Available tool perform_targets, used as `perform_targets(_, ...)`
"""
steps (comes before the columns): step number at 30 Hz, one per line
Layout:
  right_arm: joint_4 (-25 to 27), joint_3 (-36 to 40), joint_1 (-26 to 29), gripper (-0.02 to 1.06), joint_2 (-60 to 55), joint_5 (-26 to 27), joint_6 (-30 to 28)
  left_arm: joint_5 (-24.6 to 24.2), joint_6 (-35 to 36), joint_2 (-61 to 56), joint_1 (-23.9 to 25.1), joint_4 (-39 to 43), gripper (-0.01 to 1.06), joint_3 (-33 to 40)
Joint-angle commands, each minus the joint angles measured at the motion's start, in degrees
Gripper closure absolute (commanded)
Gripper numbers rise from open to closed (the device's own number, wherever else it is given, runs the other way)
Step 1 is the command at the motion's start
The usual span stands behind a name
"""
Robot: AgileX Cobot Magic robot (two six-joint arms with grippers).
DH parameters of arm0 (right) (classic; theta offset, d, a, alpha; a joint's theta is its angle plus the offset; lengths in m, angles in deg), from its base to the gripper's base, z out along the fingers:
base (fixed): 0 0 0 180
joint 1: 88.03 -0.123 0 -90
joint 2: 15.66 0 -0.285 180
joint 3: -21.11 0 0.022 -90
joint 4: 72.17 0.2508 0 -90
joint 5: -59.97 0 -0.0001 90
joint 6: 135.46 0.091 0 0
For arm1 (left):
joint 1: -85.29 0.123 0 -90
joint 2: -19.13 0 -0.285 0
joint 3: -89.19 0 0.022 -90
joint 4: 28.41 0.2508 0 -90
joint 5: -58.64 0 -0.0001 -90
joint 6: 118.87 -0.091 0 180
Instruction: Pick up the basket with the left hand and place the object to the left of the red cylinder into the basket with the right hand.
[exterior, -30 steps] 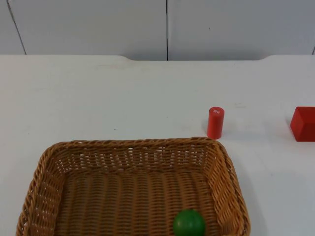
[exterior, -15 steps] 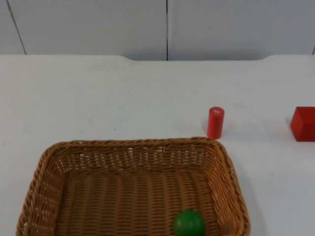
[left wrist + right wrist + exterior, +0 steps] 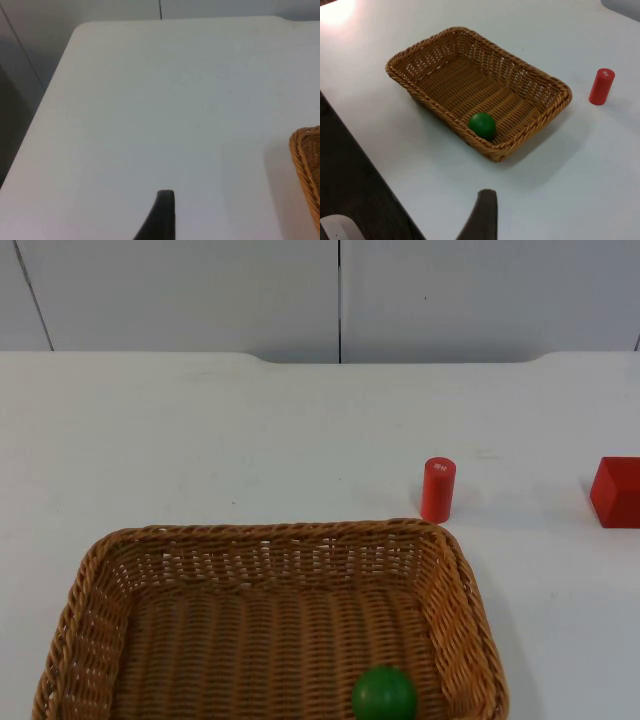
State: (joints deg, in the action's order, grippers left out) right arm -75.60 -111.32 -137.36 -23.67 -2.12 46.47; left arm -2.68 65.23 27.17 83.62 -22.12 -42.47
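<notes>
the wicker basket [image 3: 270, 625] sits flat on the white bench [image 3: 200, 440], and a green ball [image 3: 384, 695] lies inside it, close against the near wall, on the side away from the red cylinder [image 3: 437, 490]. the cylinder stands upright on the bench just beside the basket's far corner, not touching it. a red cube [image 3: 616, 492] rests well off to the cylinder's right. the left end effector [image 3: 160, 215] hangs over bare bench beside the basket rim, and the right end effector [image 3: 482, 212] hangs above the bench near the basket, holding nothing; whether either is released or clenched, i cannot tell.
</notes>
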Motion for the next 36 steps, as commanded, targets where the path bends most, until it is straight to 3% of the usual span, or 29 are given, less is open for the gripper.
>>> perform_targets(1, 0.1, 0.1, 0.0, 0.28, 0.2, 0.2, -0.3, -0.3, 0.8, -0.2, -0.2, 0.4, 0.22, 0.4)
perform_targets(8, 0.1, 0.1, 0.0, 0.28, 0.2, 0.2, -0.3, -0.3, -4.1, -0.2, -0.2, -3.2, 0.22, 0.5)
perform_targets(15, 0.1, 0.1, 0.0, 0.28, 0.2, 0.2, -0.3, -0.3, -4.1, -0.2, -0.2, -3.3, 0.22, 0.5)
perform_targets(18, 0.1, 0.1, 0.0, 0.19, 0.2, 0.2, -0.3, -0.3, -4.1, -0.2, -0.2, -3.3, 0.22, 0.5)
perform_targets(20, 0.3, 0.1, 0.0, 0.0, 0.2, 0.2, -0.5, -0.3, -4.1, -0.2, -0.2, -3.3, 0.2, 0.5)
perform_targets(21, 0.3, 0.1, 0.0, 0.0, 0.2, 0.2, -0.5, -0.3, -4.1, -0.2, -0.2, -3.3, 0.2, 0.5)
perform_targets(23, 0.4, 0.1, 0.0, -0.01, 0.2, 0.2, -0.7, -0.3, -4.1, -0.2, -0.2, -3.3, 0.06, 0.5)
perform_targets(25, 0.4, 0.1, 0.0, -0.01, 0.2, 0.2, -0.7, -0.3, -4.1, -0.2, -0.2, -3.3, 0.0, 0.5)
perform_targets(36, 0.4, 0.1, 0.0, -0.01, 0.2, 0.3, -0.7, -0.3, -4.1, -0.2, -0.2, -3.5, 0.0, 0.5)
